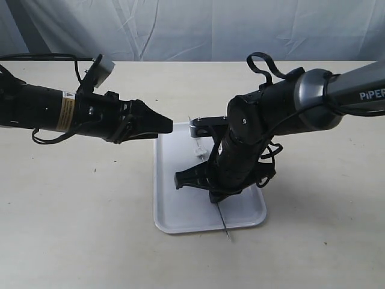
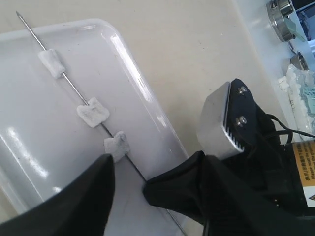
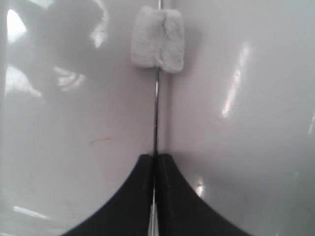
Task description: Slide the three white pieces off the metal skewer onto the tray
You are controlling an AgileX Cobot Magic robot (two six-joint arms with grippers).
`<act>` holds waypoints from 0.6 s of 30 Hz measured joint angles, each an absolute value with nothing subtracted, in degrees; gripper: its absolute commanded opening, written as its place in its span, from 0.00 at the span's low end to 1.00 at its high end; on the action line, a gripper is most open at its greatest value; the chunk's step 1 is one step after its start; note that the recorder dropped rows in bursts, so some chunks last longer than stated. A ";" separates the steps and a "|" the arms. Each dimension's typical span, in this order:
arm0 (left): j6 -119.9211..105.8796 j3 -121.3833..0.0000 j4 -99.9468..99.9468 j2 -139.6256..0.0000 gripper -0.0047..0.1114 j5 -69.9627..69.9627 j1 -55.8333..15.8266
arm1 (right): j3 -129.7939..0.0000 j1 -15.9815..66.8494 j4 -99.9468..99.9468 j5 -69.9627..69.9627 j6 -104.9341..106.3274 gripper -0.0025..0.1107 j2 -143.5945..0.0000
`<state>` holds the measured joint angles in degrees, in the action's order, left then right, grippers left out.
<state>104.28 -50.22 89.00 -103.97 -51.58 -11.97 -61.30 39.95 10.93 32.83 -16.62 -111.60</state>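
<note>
The thin silver metal skewer (image 3: 156, 113) lies in the flat white plastic tray (image 3: 246, 123), pinched between the pressed-together fingers of the right gripper (image 3: 155, 158). 3 soft white cube-like pieces (image 2: 92, 112) are threaded on it, 1 a little ahead of those fingertips. The left gripper (image 2: 129, 172), fingers spread, hovers well above the pieces.

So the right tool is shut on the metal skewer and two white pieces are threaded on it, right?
Not two: three white pieces are threaded on the metal skewer, as the left wrist view shows. The right tool is shut on the skewer, as you said.
</note>
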 measured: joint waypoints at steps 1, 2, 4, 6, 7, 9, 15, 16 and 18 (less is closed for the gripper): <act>104.28 -50.22 89.00 -103.97 0.49 -51.58 -11.97 | -61.30 39.95 10.93 32.83 -16.62 0.02 -111.60; 103.91 -50.22 89.00 -103.97 0.49 -51.58 -11.97 | -61.30 39.95 10.93 32.83 -16.62 0.02 -111.60; 103.51 -50.22 89.00 -103.97 0.49 -51.58 -11.97 | -61.30 39.95 10.93 32.83 -16.62 0.02 -111.60; 103.40 -50.22 89.00 -103.97 0.49 -51.58 -11.97 | -61.30 39.95 10.93 32.73 -16.62 0.02 -110.93; 103.29 -50.22 89.00 -103.97 0.49 -51.69 -11.97 | -61.30 39.95 10.93 32.73 -16.51 0.02 -110.34; 103.20 -50.22 89.00 -103.97 0.49 -51.84 -11.97 | -61.30 39.95 10.93 32.01 -15.74 0.02 -108.16; 103.20 -50.22 87.36 -103.97 0.49 -53.77 -11.97 | -61.17 39.95 10.93 34.37 -14.22 0.02 -100.67; 103.20 -50.22 86.65 -103.97 0.49 -54.13 -11.97 | -60.66 39.95 10.93 34.54 -14.14 0.02 -99.59; 103.20 -50.22 84.81 -103.97 0.49 -54.55 -11.97 | -58.87 39.95 10.93 34.66 -14.14 0.02 -97.68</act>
